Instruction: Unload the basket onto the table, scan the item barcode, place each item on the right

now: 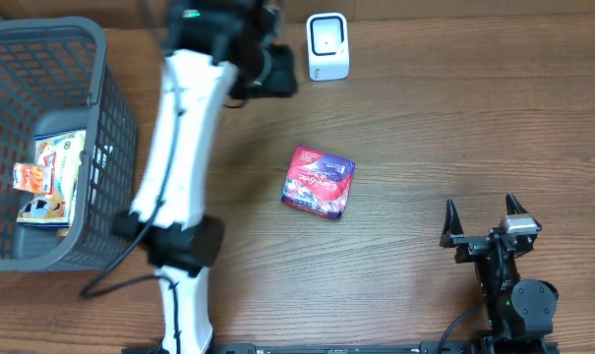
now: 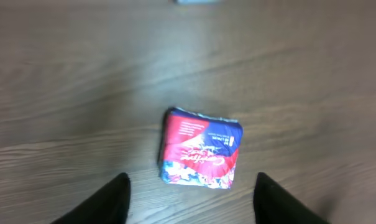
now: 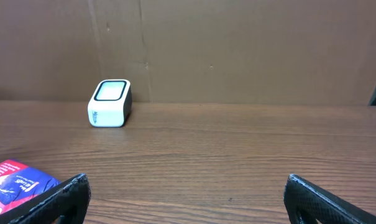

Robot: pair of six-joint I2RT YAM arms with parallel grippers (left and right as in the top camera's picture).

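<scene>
The red and blue packet (image 1: 319,182) lies flat on the desk (image 1: 445,118), mid-way across and well short of the white barcode scanner (image 1: 327,46) at the far edge, with nothing gripping it. I'd put us at the pick-up step, with the scan itself not yet begun. My left end effector (image 2: 192,186) is open at a moderate spread and empty. From its wrist camera the fingers (image 2: 110,199) frame the packet from above, apart from it. The left arm (image 1: 179,147) is stretched long from the near edge toward the back of the desk, its wrist up near the scanner and looking back down at the packet. I can't make out a barcode on the upward face, so I judge it may be underneath or on an edge. Next I'd bring the left arm down over the packet, close across its shorter side, lift it, and turn the coded face to the scanner window. My right end effector (image 3: 186,180) is parked low at the near right, spread wide and holding nothing. The grey basket (image 1: 110,108) on the left holds other packets.
</scene>
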